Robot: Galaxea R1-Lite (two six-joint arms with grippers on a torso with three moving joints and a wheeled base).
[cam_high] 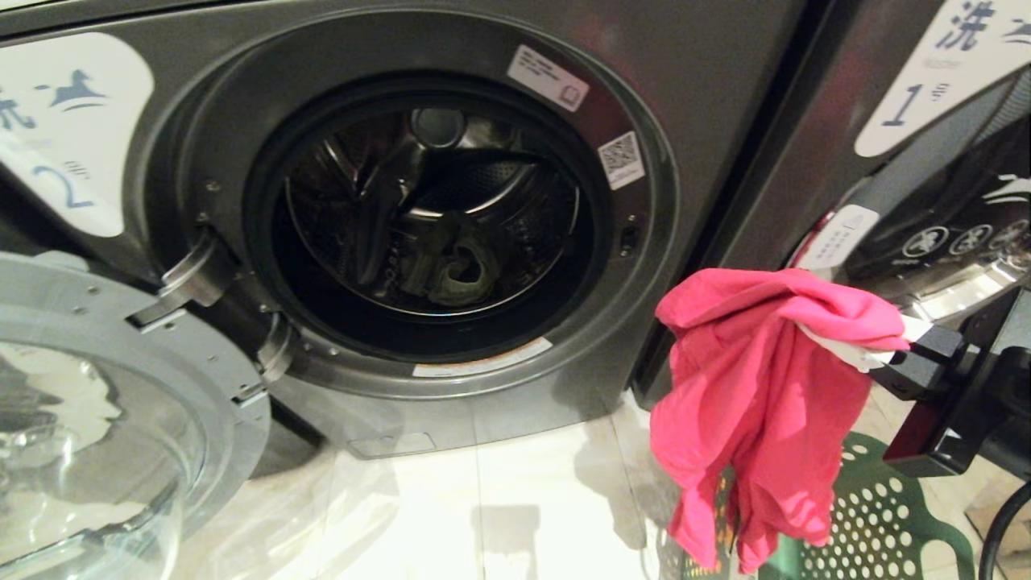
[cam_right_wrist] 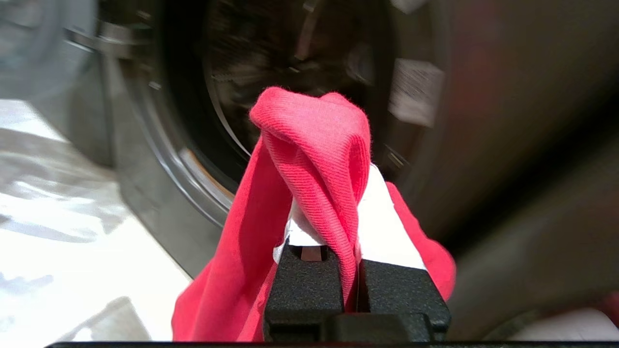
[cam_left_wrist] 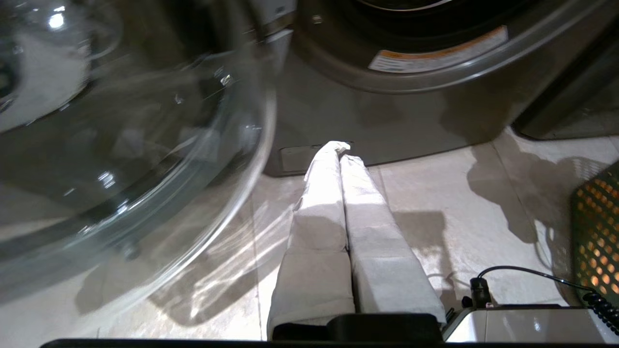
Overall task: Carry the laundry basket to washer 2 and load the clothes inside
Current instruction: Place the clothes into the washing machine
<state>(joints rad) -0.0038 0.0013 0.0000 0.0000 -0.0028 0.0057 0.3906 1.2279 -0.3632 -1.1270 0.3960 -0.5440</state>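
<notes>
Washer 2 (cam_high: 709,97), dark grey with a white label showing a 2 (cam_high: 64,129), fills the head view, its round glass door (cam_high: 97,419) swung open to the left. A dull green garment (cam_high: 459,270) lies inside the drum. My right gripper (cam_high: 854,342) is shut on a red-pink cloth (cam_high: 757,403) that hangs to the right of the washer's opening, over the dark green perforated laundry basket (cam_high: 886,515). In the right wrist view the cloth (cam_right_wrist: 309,145) drapes over the white-wrapped fingers (cam_right_wrist: 387,227). My left gripper (cam_left_wrist: 341,150) is shut and empty, low over the floor by the washer's base.
The washer labelled 1 (cam_high: 910,97) stands at the right, beside washer 2. The open glass door (cam_left_wrist: 121,145) bulges close to my left gripper. Pale tiled floor (cam_high: 523,499) lies before the washer. The basket (cam_left_wrist: 597,232) shows orange cloth through its holes.
</notes>
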